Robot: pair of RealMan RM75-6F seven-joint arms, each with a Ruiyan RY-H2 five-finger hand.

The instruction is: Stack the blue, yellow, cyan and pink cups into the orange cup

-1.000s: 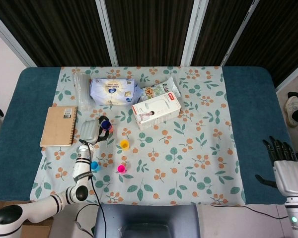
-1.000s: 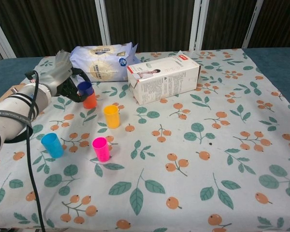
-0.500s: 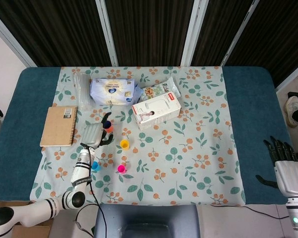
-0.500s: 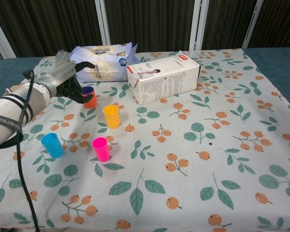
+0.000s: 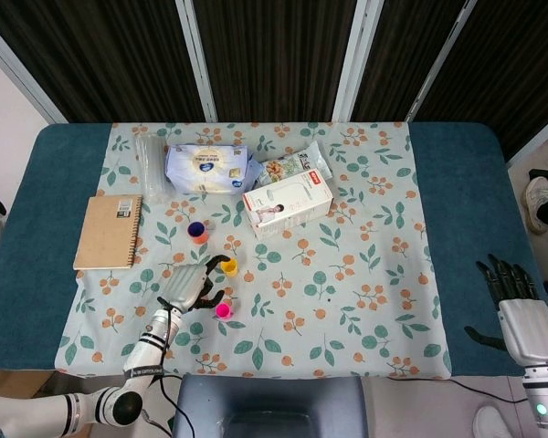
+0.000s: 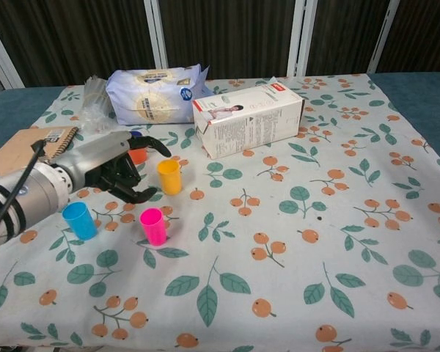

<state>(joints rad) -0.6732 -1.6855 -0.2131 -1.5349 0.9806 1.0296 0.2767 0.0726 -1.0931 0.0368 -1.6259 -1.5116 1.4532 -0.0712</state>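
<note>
yellow cup [image 6: 169,176] stands just off the fingertips of our left hand [image 6: 116,167], spread wide and empty, with the blue cup [image 5: 195,228] already nested in the orange cup [image 5: 197,237] beyond it, so next we close around the yellow one.

A brown spiral notebook [image 5: 109,232] is seen left of the left hand [image 5: 187,288]; beyond it, a white-blue bag [image 5: 207,168], snack packet [image 5: 292,165] and white carton [image 5: 288,203] are laid on the floral cloth [image 5: 365,274]
</note>
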